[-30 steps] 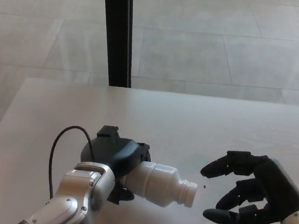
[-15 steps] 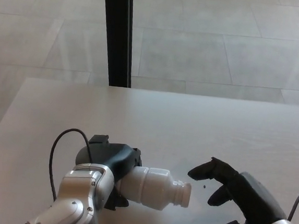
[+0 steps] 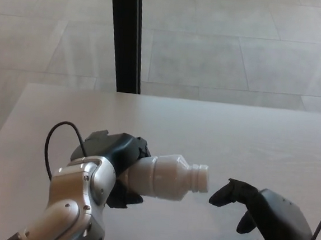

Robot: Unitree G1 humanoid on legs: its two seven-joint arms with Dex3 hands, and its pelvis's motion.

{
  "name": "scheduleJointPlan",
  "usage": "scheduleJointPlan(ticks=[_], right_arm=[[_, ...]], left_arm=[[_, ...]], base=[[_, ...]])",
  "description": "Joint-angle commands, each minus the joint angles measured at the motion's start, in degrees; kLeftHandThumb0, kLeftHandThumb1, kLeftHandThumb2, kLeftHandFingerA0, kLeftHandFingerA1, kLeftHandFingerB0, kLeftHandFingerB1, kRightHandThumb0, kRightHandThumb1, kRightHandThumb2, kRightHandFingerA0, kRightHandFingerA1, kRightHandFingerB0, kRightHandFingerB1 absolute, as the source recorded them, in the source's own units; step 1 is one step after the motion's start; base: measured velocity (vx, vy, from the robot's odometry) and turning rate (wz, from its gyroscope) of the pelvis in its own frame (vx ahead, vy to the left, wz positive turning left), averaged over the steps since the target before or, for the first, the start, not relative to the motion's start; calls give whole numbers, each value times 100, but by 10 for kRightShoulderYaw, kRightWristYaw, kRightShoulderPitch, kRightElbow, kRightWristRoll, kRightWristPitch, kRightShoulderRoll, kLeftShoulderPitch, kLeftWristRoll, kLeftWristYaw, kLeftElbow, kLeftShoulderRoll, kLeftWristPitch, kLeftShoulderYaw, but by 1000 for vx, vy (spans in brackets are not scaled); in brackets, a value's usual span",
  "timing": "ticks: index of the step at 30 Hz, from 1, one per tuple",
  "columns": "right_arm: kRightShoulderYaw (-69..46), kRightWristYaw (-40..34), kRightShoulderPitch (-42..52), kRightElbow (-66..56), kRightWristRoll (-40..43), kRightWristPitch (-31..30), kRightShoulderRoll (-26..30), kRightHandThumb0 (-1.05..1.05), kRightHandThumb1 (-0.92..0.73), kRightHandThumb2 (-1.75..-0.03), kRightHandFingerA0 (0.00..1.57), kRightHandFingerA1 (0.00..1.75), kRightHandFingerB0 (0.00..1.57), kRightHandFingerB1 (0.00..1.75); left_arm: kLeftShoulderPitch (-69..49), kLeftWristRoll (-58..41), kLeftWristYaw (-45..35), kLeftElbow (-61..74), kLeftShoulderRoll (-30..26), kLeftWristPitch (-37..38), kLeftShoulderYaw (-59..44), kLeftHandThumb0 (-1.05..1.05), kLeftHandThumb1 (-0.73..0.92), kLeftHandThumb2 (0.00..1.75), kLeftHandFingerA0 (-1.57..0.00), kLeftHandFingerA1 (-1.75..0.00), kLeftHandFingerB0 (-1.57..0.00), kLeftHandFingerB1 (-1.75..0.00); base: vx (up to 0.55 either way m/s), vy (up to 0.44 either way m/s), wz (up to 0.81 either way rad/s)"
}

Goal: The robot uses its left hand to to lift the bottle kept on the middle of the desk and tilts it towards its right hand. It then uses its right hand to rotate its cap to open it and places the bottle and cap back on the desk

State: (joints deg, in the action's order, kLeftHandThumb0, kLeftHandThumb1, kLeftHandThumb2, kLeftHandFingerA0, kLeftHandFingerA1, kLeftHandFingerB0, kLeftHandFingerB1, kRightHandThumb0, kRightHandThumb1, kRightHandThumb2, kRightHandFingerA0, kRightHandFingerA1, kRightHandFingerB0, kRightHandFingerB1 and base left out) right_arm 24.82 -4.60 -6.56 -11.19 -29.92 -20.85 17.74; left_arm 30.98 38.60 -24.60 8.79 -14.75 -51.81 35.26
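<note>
Bottle (image 3: 164, 177), white plastic, is held clear of the table (image 3: 205, 124) in the lower centre of the frame, lying close to horizontal. Its long axis runs left to right across the picture, base buried in the left hand (image 3: 114, 161) and threaded neck (image 3: 200, 178) pointing toward the right. No cap is visible on the neck; the opening appears bare, and no cap can be found elsewhere in view. Left hand fingers are wrapped around the bottle's rear half, pinching it firmly. Right hand (image 3: 264, 216) sits in the lower right corner, just beside the neck but apart from it, slightly below the axis line. Its fingers (image 3: 227, 193) are spread and curled, holding nothing, the foremost tip nearest the neck. Judgement: the neck lies directly left of the right hand's fingers, so the right hand is the nearer one for any work at the mouth; with the cap apparently off, setting the bottle down upright would require swinging the axis to vertical.
</note>
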Motion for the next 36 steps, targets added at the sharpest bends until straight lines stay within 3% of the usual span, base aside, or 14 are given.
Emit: scheduleJointPlan(ticks=[1, 7, 8, 12, 14, 21, 23, 28, 29, 32, 33, 34, 35, 36], right_arm=[[-24, -42, 4, 7, -34, 30, -9, -103, -25, -72, 87, 104, 62, 89], [-44, -51, 6, 8, -37, 48, -23, -104, -30, -70, 83, 100, 52, 91], [-46, -60, 4, 11, -41, 56, -25, -105, -38, -54, 86, 97, 51, 98], [-63, -82, -6, 11, -47, 74, -39, -105, -39, -56, 85, 96, 42, 106], [-69, -80, -13, 6, -51, 75, -43, -105, -40, -57, 85, 97, 40, 105], [-77, -60, -13, -11, -50, 76, -49, -105, -41, -56, 88, 87, 48, 92], [-72, -54, -10, -13, -53, 77, -49, -105, -41, -56, 92, 85, 48, 93], [-65, -36, -3, -11, -52, 88, -41, -105, -41, -57, 98, 81, 47, 93], [-63, -30, 0, -11, -50, 91, -38, -105, -41, -56, 101, 80, 45, 93], [-56, -4, 4, -16, -50, 83, -31, -105, -37, -55, 98, 74, 45, 87], [-52, 14, 8, -24, -50, 73, -28, -104, -30, -65, 102, 63, 43, 87], [-50, 19, 9, -24, -47, 72, -27, -102, -19, -60, 108, 54, 55, 82], [-47, 26, 12, -23, -44, 73, -26, -99, -18, -60, 109, 51, 58, 79], [-48, 29, 13, -24, -44, 73, -26, -99, -18, -60, 109, 51, 58, 79]], left_arm=[[-12, -8, -25, 31, 6, -36, -13, -26, 58, 95, -88, -135, -72, -81], [-19, -1, -30, 34, 4, -37, -4, -25, 56, 104, -91, -140, -74, -84], [-15, 1, -36, 31, 3, -41, 1, -22, 56, 105, -90, -143, -75, -85], [-7, 8, -48, 21, -4, -51, 21, -24, 57, 100, -89, -136, -74, -79], [-6, 11, -51, 19, -11, -41, 29, -21, 57, 97, -81, -123, -75, -76], [-6, 11, -44, 14, -6, -45, 29, -25, 59, 96, -81, -127, -71, -75], [-10, 6, -33, 11, 12, -64, 14, -27, 57, 101, -81, -140, -71, -78], [-7, 11, -41, 10, 4, -38, 21, -24, 61, 108, -80, -140, -73, -76], [-8, 7, -40, 10, 8, -42, 16, -26, 66, 99, -70, -132, -67, -70], [-5, 10, -37, 7, 8, -39, 16, -25, 67, 96, -75, -126, -69, -73], [-5, 11, -37, 7, 10, -46, 15, -27, 70, 92, -70, -118, -64, -69], [-4, 11, -39, 8, 9, -46, 15, -25, 68, 95, -76, -113, -68, -74], [-1, 11, -42, 8, 11, -55, 15, -26, 60, 112, -85, -102, -68, -79], [0, 12, -42, 6, 14, -60, 15, -26, 60, 112, -85, -102, -68, -79]], base=[[0, 0, 0], [0, 0, 0], [0, 0, 0], [0, 0, 0], [0, 0, 0], [0, 0, 0], [0, 0, 0], [0, 0, 0], [0, 0, 0], [0, 0, 0], [0, 0, 0], [0, 0, 0], [0, 0, 0], [0, 0, 0]])
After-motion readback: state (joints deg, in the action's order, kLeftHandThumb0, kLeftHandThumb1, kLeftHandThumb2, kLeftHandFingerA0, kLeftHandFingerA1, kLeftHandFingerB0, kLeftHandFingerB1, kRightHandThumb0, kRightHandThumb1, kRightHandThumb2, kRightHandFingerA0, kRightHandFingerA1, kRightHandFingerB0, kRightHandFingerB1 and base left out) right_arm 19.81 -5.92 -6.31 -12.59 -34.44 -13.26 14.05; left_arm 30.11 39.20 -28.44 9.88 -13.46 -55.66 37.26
